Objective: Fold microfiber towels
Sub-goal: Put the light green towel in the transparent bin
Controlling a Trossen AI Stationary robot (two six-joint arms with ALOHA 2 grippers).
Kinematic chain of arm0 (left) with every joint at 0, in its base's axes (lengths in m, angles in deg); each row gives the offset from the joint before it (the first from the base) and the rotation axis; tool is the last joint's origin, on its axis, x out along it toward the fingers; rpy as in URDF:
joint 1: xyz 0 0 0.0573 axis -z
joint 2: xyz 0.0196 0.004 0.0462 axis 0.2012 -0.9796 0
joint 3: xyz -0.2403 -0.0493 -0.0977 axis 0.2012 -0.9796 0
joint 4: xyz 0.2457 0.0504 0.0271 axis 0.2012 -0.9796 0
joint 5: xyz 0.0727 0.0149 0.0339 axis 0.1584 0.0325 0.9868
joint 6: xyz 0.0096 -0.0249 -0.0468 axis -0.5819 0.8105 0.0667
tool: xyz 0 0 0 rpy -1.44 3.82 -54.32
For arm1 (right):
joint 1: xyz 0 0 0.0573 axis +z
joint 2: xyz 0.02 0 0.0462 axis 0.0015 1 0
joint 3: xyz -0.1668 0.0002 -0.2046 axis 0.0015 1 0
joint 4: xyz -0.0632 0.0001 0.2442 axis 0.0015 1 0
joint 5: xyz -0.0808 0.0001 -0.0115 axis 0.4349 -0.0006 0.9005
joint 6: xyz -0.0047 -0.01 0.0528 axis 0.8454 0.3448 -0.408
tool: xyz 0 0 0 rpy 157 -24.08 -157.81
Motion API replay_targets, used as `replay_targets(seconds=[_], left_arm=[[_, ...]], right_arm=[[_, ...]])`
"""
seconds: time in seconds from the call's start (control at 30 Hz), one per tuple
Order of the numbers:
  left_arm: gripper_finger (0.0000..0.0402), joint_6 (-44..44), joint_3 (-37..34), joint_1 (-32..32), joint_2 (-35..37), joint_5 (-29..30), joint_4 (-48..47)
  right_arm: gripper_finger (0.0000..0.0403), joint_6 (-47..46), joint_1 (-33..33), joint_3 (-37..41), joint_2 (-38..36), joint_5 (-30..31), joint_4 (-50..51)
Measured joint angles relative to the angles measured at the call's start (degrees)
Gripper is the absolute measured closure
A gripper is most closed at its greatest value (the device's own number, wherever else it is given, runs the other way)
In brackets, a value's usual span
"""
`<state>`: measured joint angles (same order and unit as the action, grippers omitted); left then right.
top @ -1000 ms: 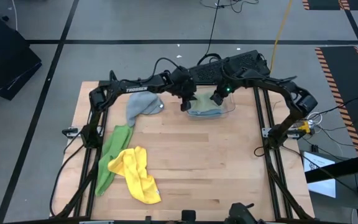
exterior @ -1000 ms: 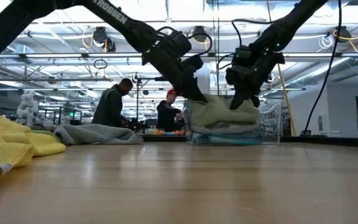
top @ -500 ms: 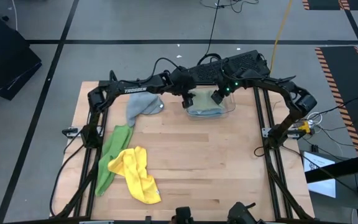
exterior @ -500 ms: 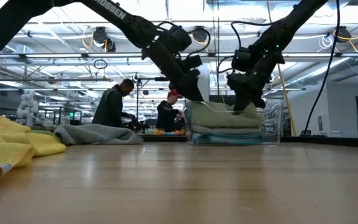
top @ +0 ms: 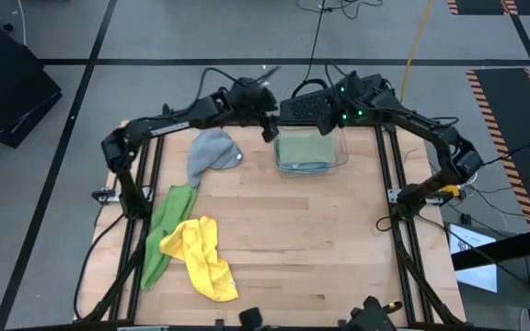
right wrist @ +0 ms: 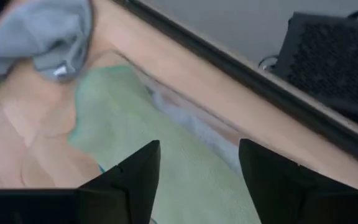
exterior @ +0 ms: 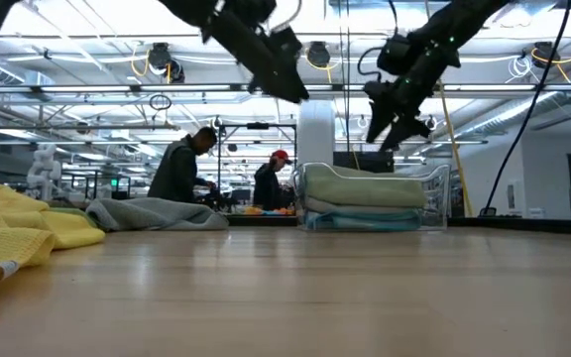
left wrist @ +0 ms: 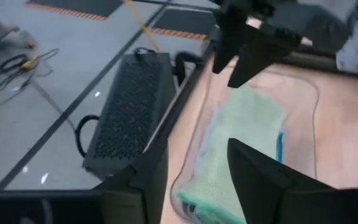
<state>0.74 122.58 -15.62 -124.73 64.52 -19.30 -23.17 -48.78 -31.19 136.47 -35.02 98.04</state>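
Towel colours on the pale wood desk (top: 339, 239)

Sage green towel (top: 305, 147) tops the clear bin (top: 343, 156); grey towel (top: 212, 153), bright green towel (top: 167, 221) and yellow towel (top: 205, 257) lie beside it.

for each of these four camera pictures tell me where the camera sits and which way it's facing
High: above the table, looking straight down; both arms show, over the bin.
Low: at tabletop height, looking level at the bin and two people behind; both arms enter from above.
Left wrist: on the left arm, facing the sage towel past the left claw, open.
Right wrist: on the right arm, facing the towel past the right claw, open.
Shared: all four show the sage towel.
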Motion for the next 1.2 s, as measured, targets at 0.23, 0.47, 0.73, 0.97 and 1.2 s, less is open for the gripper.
replay_targets(seconds=[0.23, 0.47, 0.73, 0.97, 1.2], left_arm=[[0.0279, 11.3, 0.04, 0.76, 7.98, 5.6, -7.71], [0.0313, 19.06, 0.04, 3.34, 13.63, 9.06, -19.04], [0.0355, 31.71, 0.0, 9.06, 17.22, 13.78, -32.26], [0.0392, 38.1, 0.0, 14.86, 17.14, 16.81, -36.6], [0.0387, 41.59, -0.02, 18.29, 16.81, 20.61, -36.26]], right_arm=[[0.0211, -1.63, 0.88, -2.85, 0.15, -8.15, 0.47], [0.0311, -5.32, 4.57, -2.11, 4.73, -12.01, -1.95], [0.0393, -4.86, 4.63, -2.11, 13.69, -12.08, -7.36], [0.0388, -3.55, 4.71, -2.11, 20.56, -12.26, -9.65], [0.0401, -2.97, 4.67, -2.11, 22.92, -12.21, -11.86]])
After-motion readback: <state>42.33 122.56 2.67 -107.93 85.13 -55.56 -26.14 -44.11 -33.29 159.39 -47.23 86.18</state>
